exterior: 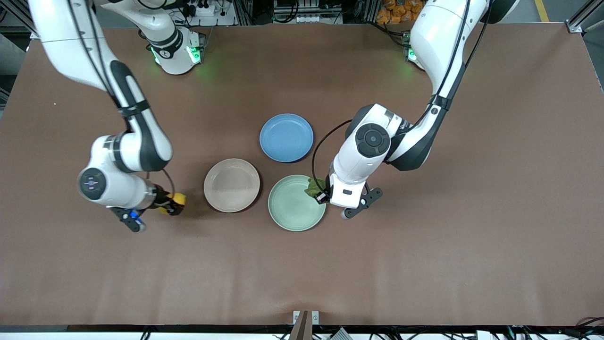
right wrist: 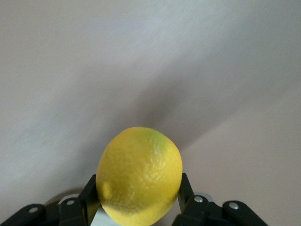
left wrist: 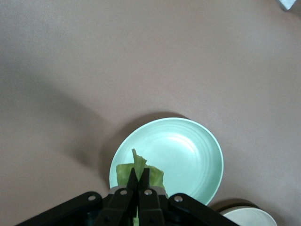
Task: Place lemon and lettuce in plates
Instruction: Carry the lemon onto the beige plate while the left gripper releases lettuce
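Right now the left gripper (exterior: 322,194) hangs over the edge of the green plate (exterior: 292,208) on the side toward the left arm's end of the tabletop (exterior: 424,264), its jaws pressed together on the lettuce (exterior: 313,187). From the left wrist view the left gripper (left wrist: 138,181) shows its two dark fingers (left wrist: 131,181) nearly touching, with the lettuce (left wrist: 139,169) pinched between them and spreading out above the inner slope of the green plate (left wrist: 188,150); whether the leaf touches the plate cannot be told. The right gripper (exterior: 175,202) is over bare tabletop toward the right arm's end, beside the beige plate (exterior: 231,185) and apart from it, with its jaws clamped on the lemon (exterior: 178,199). In the right wrist view the lemon (right wrist: 139,175) fills the space between the fingers (right wrist: 186,190) of the right gripper (right wrist: 139,197), held at its sides, yellow with a faint green tinge near one end. The beige plate lies just beside the green one, nearly touching it, and a sliver of the beige plate (left wrist: 249,217) shows in the left wrist view. A blue plate (exterior: 286,137) sits farther from the front camera than both, close to them.
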